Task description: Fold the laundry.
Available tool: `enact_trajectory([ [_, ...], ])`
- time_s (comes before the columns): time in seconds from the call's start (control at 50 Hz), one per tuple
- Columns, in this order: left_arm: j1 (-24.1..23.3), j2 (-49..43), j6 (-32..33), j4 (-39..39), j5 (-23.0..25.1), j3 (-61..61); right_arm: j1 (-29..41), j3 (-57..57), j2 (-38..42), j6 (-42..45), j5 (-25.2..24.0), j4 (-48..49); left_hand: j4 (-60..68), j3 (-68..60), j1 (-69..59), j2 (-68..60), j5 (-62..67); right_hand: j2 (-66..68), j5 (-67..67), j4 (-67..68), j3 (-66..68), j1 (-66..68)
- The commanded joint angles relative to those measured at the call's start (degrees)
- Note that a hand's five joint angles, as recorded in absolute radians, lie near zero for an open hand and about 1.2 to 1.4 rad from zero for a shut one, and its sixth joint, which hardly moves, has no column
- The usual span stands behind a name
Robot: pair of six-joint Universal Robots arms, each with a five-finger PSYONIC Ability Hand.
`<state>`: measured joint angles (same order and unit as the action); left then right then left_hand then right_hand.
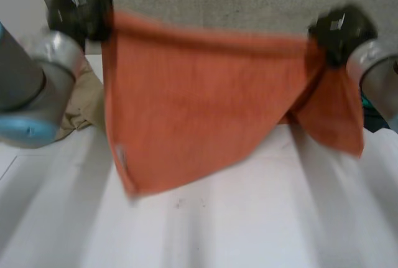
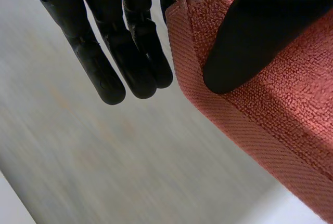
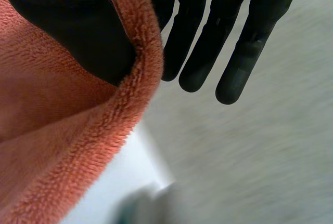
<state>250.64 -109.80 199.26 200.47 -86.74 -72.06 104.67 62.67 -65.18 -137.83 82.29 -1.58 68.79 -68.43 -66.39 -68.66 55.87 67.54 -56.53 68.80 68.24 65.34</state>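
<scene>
My left hand (image 1: 79,10) pinches the towel (image 1: 199,112) at its upper-left corner, my right hand (image 1: 339,32) at upper right, and it hangs mid-frame over the table (image 1: 249,218), another cloth (image 1: 84,109) lying far left.

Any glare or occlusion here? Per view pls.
Head view: glare on the left arm joint; the orange towel hangs in front of the white table. Left wrist view: no glare, left robot hand thumb covers part of the towel corner. Right wrist view: same for the right robot hand.
</scene>
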Motion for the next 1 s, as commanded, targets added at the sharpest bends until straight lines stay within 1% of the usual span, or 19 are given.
enact_trajectory([
  [0.02, -0.42, 1.25, 0.08, 24.58, -3.87, 5.71, 0.63, 4.2, -2.57, -3.15, 0.95, 35.45, 11.21, -11.57, -13.61, -11.34, 14.13, 12.46, -13.47, 11.2, 11.76, 14.66],
  [0.06, -0.94, 1.25, 0.08, 24.97, -4.67, 4.74, 0.8, 6.05, -3.45, -3.33, 0.77, 38.65, 11.21, -11.57, -13.61, -11.34, 14.13, 12.46, -13.47, 11.2, 11.76, 14.66],
  [0.14, -0.5, 1.78, -0.18, 20.76, -5.37, -0.35, 0.72, 8.08, -5.3, -3.33, 0.6, 36.22, 11.21, -11.57, -13.61, -11.34, 14.13, 12.46, -13.47, 11.2, 11.76, 14.66],
  [0.2, -0.5, 3.27, -0.45, 18.21, -5.29, -6.85, 0.72, 8.44, -5.39, -3.41, -0.37, 28.32, 11.21, -11.57, -13.61, -11.34, 14.13, 12.46, -13.47, 11.2, 11.76, 14.66],
  [0.22, -0.5, 3.71, -0.62, 17.77, -5.29, -9.21, 0.54, 8.52, -5.31, -3.41, -1.24, 23.07, 11.21, -11.57, -13.61, -11.34, 14.13, 12.46, -13.47, 11.2, 11.76, 14.66],
  [0.28, -0.5, 5.29, -0.54, 17.76, -4.76, -17.3, 0.28, 8.52, -5.39, -3.07, -2.92, 14.18, 11.21, -11.57, -13.61, -11.34, 14.13, 12.46, -13.47, 11.2, 11.76, 14.66],
  [0.3, -0.42, 5.82, -0.54, 17.76, -4.76, -19.76, -0.07, 8.52, -5.13, -2.63, -4.05, 8.14, 11.21, -11.57, -13.61, -11.34, 14.13, 12.46, -13.47, 11.2, 11.76, 14.66],
  [0.34, -0.59, 6.44, -0.54, 18.03, -4.67, -25.04, -0.25, 8.7, -4.25, -2.54, -5.29, 1.87, 11.21, -11.57, -13.61, -11.34, 14.13, 12.46, -13.47, 11.2, 11.76, 14.66],
  [0.38, -0.59, 6.53, -0.54, 18.11, -4.58, -28.12, -0.25, 9.14, -1.81, -2.01, -6.34, -4.97, 11.21, -11.57, -13.61, -11.34, 14.13, 12.46, -13.47, 11.2, 11.76, 14.66],
  [0.44, -0.68, 6.35, -0.62, 18.29, -4.58, -32.17, -0.16, 9.92, 2.58, 0.26, -6.53, -9.83, 11.21, -11.57, -13.61, -11.34, 14.13, 12.46, -13.47, 11.2, 11.76, 14.66],
  [0.56, -0.68, 6.0, -0.89, 18.2, -4.85, -34.64, 0.36, 10.99, 8.58, 4.93, -6.35, -7.84, 11.21, -11.57, -13.61, -11.34, 14.13, 12.46, -13.47, 11.2, 11.76, 14.66],
  [0.66, -0.59, 6.79, -0.89, 18.11, -4.85, -34.64, 0.45, 11.95, 9.81, 3.01, -6.17, 1.29, 11.21, -11.57, -13.61, -11.34, 14.13, 12.02, -13.03, 10.76, 11.32, 14.22],
  [0.68, -0.59, 6.97, -0.89, 18.11, -4.93, -34.64, 0.19, 12.82, 9.73, 1.52, -6.09, 4.71, 11.21, -11.57, -13.61, -11.34, 14.13, -10.3, 9.29, -11.56, -11.0, -8.1],
  [0.7, -0.51, 7.75, -0.89, 18.11, -4.93, -34.73, 0.01, 13.44, 9.55, 0.55, -6.09, 6.22, 11.21, -11.57, -13.61, -11.34, 14.13, -21.51, 20.5, -22.78, -22.21, -19.31],
  [0.74, -0.5, 8.37, -0.98, 18.11, -5.02, -34.81, -0.16, 14.58, 9.03, -1.21, -5.91, 8.68, 11.21, -11.57, -13.61, -11.34, 14.13, -40.21, 39.2, -41.48, -40.91, -38.01],
  [0.76, -0.5, 8.55, -1.06, 18.11, -5.02, -34.99, -0.34, 15.81, 7.8, -2.87, -5.82, 10.44, 11.21, -11.57, -13.61, -11.34, 14.13, -52.29, 51.27, -53.55, -52.99, -50.09],
  [0.78, -0.5, 8.81, -1.5, 18.11, -5.02, -35.34, -0.43, 16.43, 6.92, -3.58, -5.73, 10.89, 11.21, -11.57, -13.61, -11.34, 14.13, -54.91, 53.89, -56.17, -55.61, -52.71],
  [0.9, -0.59, 9.25, -3.26, 17.94, -4.93, -35.96, -2.01, 21.7, -0.72, -7.19, -5.65, 10.37, 11.21, -11.57, -13.61, -11.34, 14.13, -55.11, 54.09, -56.37, -55.81, -52.9],
  [1.0, -0.51, 9.69, -3.7, 17.67, -4.93, -36.05, -5.78, 27.76, -7.75, -6.84, -5.65, 4.94, 11.21, -11.57, -13.61, -11.34, 14.13, -52.92, 51.91, -54.19, -53.62, -50.72],
])
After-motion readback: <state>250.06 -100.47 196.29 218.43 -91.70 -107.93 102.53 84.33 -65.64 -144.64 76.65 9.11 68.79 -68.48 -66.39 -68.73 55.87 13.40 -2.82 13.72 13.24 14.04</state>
